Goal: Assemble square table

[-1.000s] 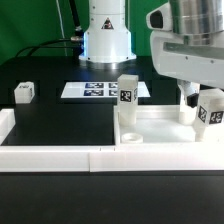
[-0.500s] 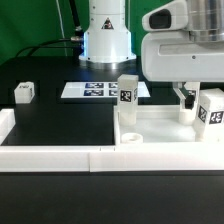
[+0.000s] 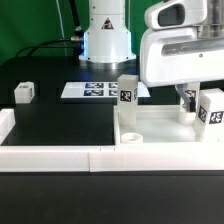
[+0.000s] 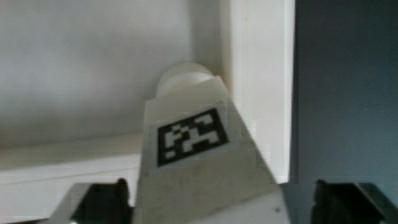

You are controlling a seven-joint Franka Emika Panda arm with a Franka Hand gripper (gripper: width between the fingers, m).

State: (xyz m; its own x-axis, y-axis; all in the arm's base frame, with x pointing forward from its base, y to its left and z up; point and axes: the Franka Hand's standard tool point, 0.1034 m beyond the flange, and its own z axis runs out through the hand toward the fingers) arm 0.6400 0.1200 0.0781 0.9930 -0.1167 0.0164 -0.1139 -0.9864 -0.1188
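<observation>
Black bench (image 3: 60,120), green backdrop (image 3: 30,25), we see the arm (image 3: 185,45) with its wrist low over the square table top (image 3: 165,130) at the exterior view's right, gripper (image 4: 222,200) spread wide, fingers (image 4: 103,197) flanking a tagged leg (image 4: 196,140), second leg (image 3: 127,91) upright on the top, third leg (image 3: 24,92) alone on the bench, marker board (image 3: 98,90) behind.

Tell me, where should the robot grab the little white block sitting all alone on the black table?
Probably from straight above, pinching the little block leg across two opposite flat sides. It sits low on the black table, apart from the other parts, and its boxy shape offers flat, parallel faces.
</observation>
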